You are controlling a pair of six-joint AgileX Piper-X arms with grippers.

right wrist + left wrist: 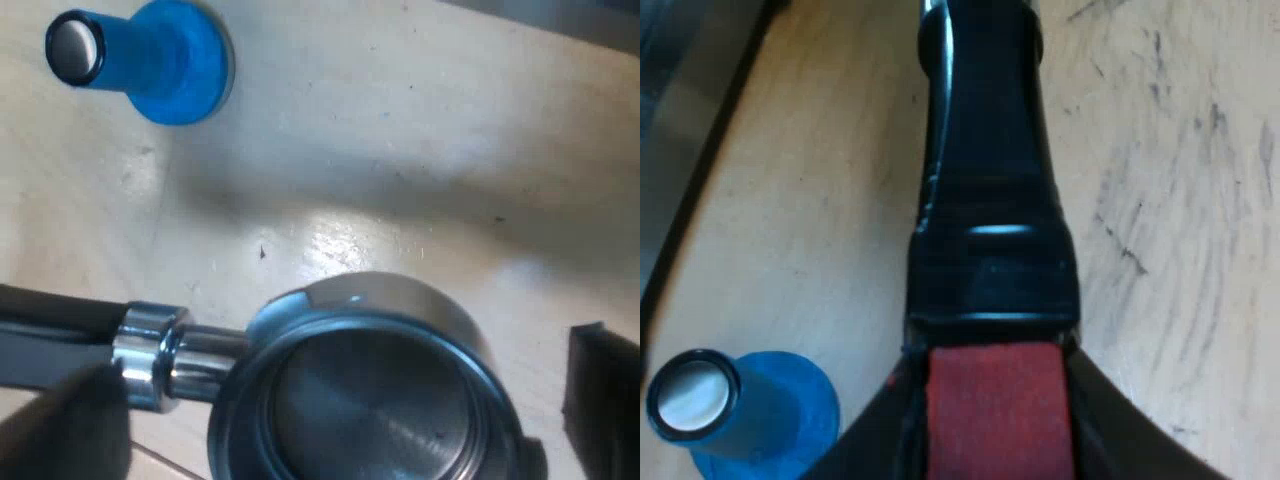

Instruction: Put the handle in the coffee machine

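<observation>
Gripping holder (990, 200) by its red-ended handle: left pincer (995, 440). Right pincer (330, 420) wide, fingers either side of the basket. Tamper (150, 60) on bench (400, 130) nearby.

The holder (360, 400) is lying over the worktop (400, 130), its basket opening upward and its handle (985, 200) reaching away sideways from the basket. The tamper (150, 60) is standing upright on the worktop, near the handle's end and apart from the basket.

both look closely down, apparently sharing the tamper (765, 412).
</observation>
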